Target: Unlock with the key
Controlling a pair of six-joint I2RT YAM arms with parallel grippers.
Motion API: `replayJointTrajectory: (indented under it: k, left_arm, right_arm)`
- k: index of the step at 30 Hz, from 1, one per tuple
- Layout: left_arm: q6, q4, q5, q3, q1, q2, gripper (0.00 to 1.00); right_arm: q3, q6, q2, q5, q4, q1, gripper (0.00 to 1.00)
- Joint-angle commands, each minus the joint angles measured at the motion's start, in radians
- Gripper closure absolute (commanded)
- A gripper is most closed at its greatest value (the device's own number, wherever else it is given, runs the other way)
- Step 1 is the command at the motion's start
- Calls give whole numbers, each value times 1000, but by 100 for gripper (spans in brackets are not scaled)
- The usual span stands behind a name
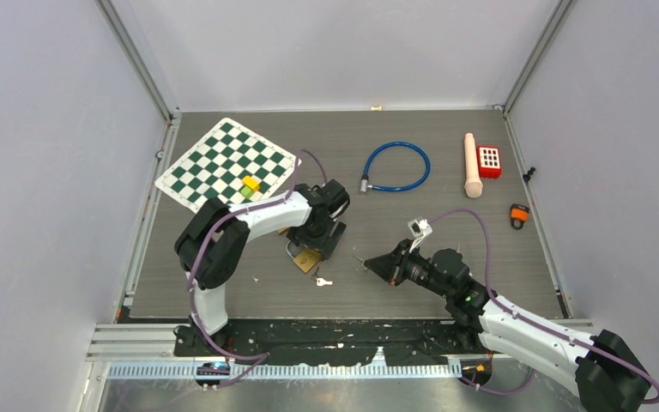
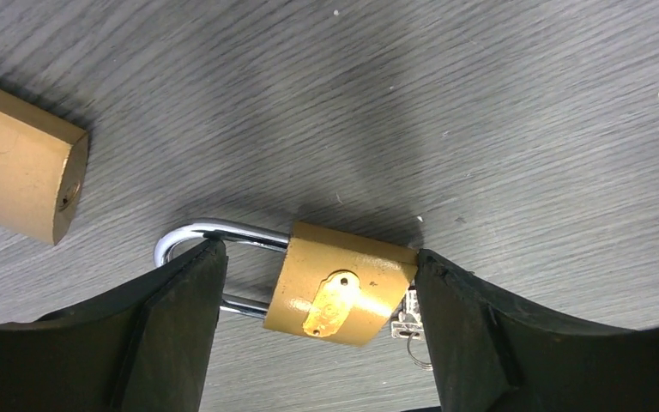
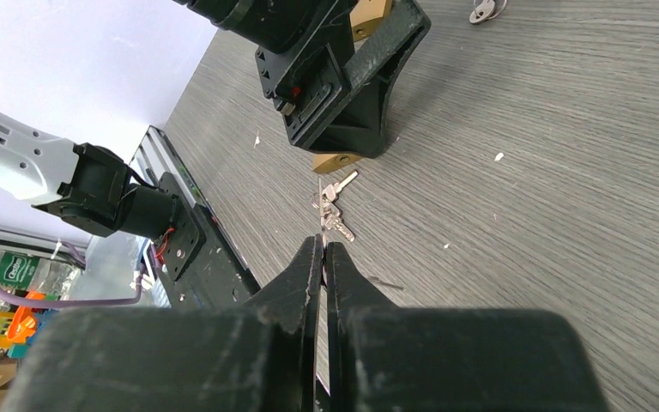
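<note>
A brass padlock (image 2: pixel 343 287) with a steel shackle (image 2: pixel 180 240) lies flat on the grey table, also visible under the left wrist in the top view (image 1: pixel 306 259). My left gripper (image 2: pixel 317 251) is open and straddles the padlock lengthwise. One fingertip (image 2: pixel 197 266) is at the shackle, the other (image 2: pixel 438 283) at the body's corner. A bunch of keys (image 3: pixel 335 215) lies on the table just beyond the padlock (image 1: pixel 322 281). My right gripper (image 3: pixel 323 245) is shut to the right of it (image 1: pixel 369 262), with a thin key blade (image 3: pixel 320 206) sticking out from its tips, seen edge-on.
A second brass padlock (image 2: pixel 17 172) lies close to the left of the first. Farther back are a chessboard (image 1: pixel 227 163) with small blocks (image 1: pixel 249 186), a blue cable lock (image 1: pixel 396 166), a wooden cylinder (image 1: pixel 473 165), a red block (image 1: pixel 489 160) and an orange item (image 1: pixel 519 215).
</note>
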Motion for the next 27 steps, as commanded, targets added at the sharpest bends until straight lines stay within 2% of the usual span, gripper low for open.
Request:
replayJointTrajectory:
  k: [1, 9, 14, 16, 20, 27]
  left_arm:
    - [16, -24, -4, 39, -6, 22, 23]
    - [-10, -6, 22, 55, -6, 62, 30]
    - [-27, -9, 39, 50, -6, 83, 39]
    - [-37, -4, 45, 35, -6, 77, 45]
    - [-77, 13, 77, 10, -4, 28, 64]
    - [-218, 65, 99, -19, 53, -170, 96]
  right_arm:
    - [33, -1, 1, 25, 27, 6, 95]
    - [29, -4, -2, 28, 27, 7, 95]
    - [26, -4, -4, 28, 26, 7, 95]
    - [26, -4, -3, 30, 27, 7, 95]
    - [34, -9, 9, 26, 31, 7, 95]
    - [82, -38, 47, 2, 25, 7, 95]
